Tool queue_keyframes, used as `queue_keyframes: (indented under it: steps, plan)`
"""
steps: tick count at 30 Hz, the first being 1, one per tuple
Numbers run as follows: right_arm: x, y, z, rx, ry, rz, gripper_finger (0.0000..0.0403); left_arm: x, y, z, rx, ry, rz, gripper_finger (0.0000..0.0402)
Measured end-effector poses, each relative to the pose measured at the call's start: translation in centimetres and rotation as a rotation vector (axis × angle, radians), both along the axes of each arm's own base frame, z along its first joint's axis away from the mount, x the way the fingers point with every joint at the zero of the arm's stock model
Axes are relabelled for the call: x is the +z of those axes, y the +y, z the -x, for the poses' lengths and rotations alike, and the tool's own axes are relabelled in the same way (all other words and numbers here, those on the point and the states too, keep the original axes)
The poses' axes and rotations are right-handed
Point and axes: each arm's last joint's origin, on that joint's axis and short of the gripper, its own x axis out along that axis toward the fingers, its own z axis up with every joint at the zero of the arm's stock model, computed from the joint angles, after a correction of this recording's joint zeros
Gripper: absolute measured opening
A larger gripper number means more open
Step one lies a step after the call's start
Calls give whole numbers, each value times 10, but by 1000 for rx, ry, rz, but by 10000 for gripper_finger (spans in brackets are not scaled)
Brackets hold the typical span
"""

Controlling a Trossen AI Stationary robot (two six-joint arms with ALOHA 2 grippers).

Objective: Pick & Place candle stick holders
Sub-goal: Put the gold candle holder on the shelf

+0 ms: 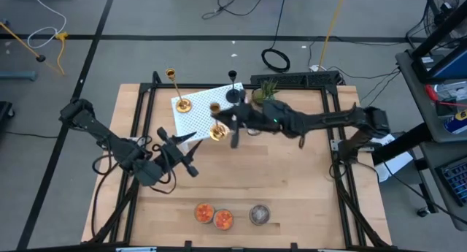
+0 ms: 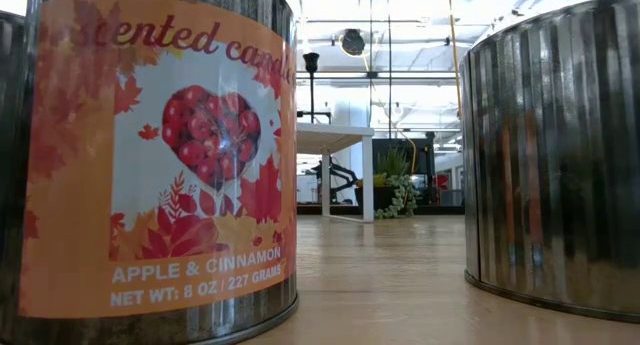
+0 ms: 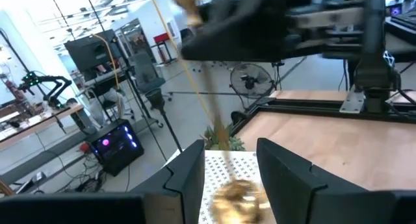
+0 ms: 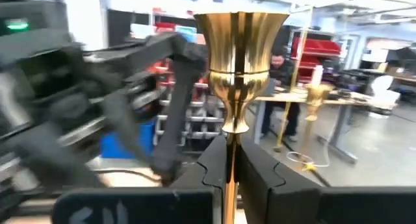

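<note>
Left end effector (image 1: 191, 137) hangs over table (image 1: 292, 193), fingers spread, nothing in it. One gold holder (image 1: 177, 91) stands on white stand (image 1: 197, 109) w/ black holder (image 1: 233, 88) at stand's far edge. Right end effector (image 1: 228, 122) pinches 2nd gold holder (image 1: 216, 124) by stem.

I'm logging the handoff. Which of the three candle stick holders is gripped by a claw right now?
The gold holder at the white stand's edge: the right claw is shut on its stem. The other gold holder and the black holder stand free.
</note>
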Motion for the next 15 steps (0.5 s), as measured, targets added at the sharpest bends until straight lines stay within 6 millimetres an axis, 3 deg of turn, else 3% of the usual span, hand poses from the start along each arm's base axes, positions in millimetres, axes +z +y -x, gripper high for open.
queue_keyframes:
  steps: [3,8,15]
  plan:
    - [3,-23,-17,-85,10,2,12,0,0,0,0,-2,1,147]
    - [-15,-61,-41,-162,45,-19,11,0,0,0,0,-4,4,147]
    - [-35,-95,-47,-230,74,-50,11,4,1,6,14,6,-18,147]
